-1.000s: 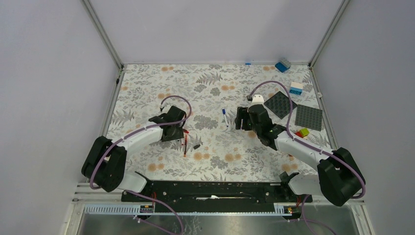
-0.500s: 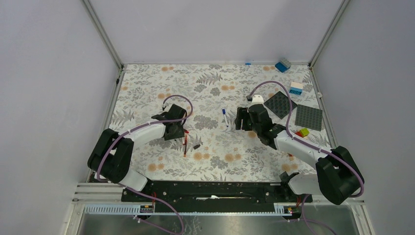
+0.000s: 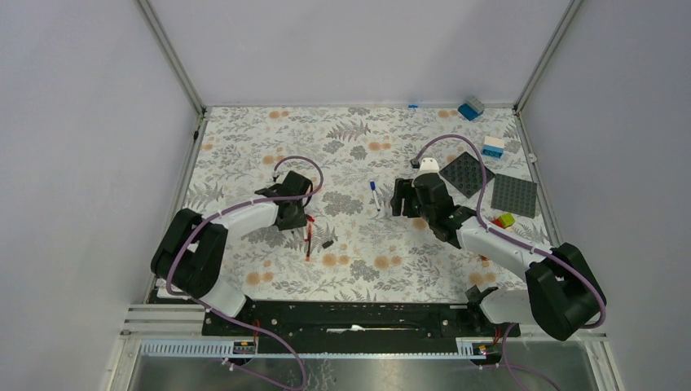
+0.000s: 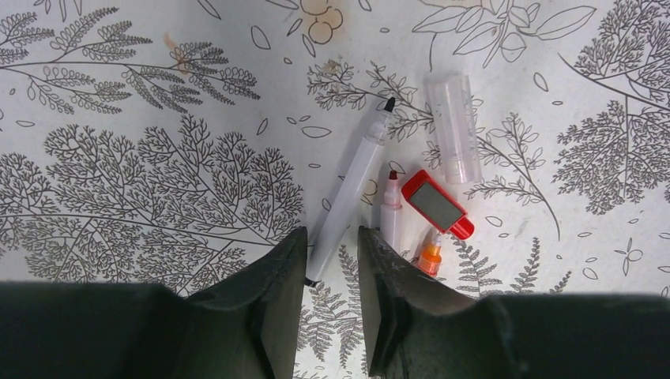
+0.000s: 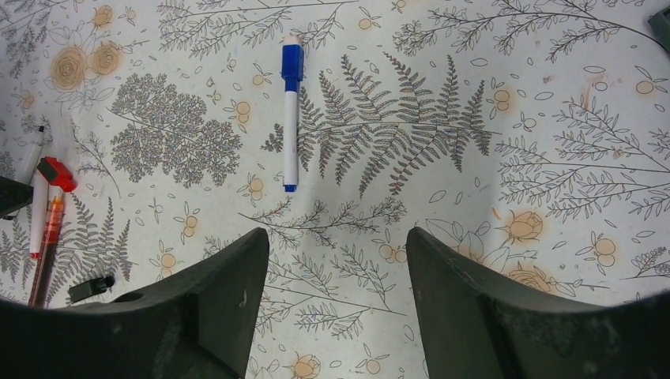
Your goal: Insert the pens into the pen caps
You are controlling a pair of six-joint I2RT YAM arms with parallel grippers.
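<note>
A white pen (image 4: 351, 178) with a black tip lies slanted on the patterned mat. Its lower end sits between the fingers of my left gripper (image 4: 332, 245), which is open but narrow, with mat still showing beside the barrel. To its right lie a white pen with a red tip (image 4: 390, 212), a red cap (image 4: 437, 208), a clear tube (image 4: 453, 126) and an orange piece (image 4: 429, 257). A small black cap (image 3: 327, 243) lies just right of the left gripper (image 3: 294, 221). A white pen with blue ends (image 5: 291, 118) lies ahead of my open, empty right gripper (image 5: 336, 260).
Two dark baseplates (image 3: 466, 173) (image 3: 514, 195) lie at the right of the mat. Toy bricks lie near them: blue (image 3: 470, 107), white and blue (image 3: 492, 147), red and green (image 3: 503, 221). A red pen (image 5: 46, 249) lies beside the black cap (image 5: 91, 287).
My left gripper has shifted slightly and its jaws have narrowed around the white pen's end. The right arm has not moved.
</note>
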